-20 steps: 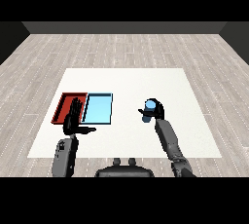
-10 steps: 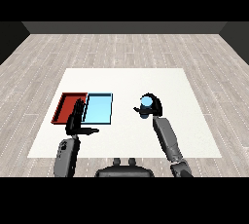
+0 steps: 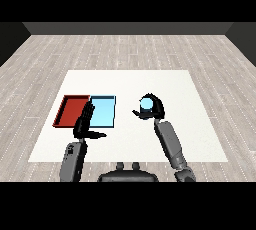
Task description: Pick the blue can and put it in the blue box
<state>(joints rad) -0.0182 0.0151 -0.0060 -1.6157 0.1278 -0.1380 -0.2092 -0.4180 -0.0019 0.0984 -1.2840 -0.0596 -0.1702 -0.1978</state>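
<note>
The blue can (image 3: 146, 104) is held above the white table, right of centre, with my right hand (image 3: 153, 111) curled round it; only its light blue top shows. The light blue tray (image 3: 102, 111) lies flat left of the can, a hand's width away, with nothing in it. My left hand (image 3: 84, 123) hovers over the tray's near left corner, fingers straight and thumb stuck out to the right.
A red tray (image 3: 72, 109) lies touching the blue tray's left side, partly behind my left hand. The white table (image 3: 190, 99) reaches well past both trays, with grey plank floor beyond its edges.
My right hand has carried the blue can leftward and a little up, towards the blue tray. The left hand has moved a little rightward, from over the red tray to the blue tray's left edge.
</note>
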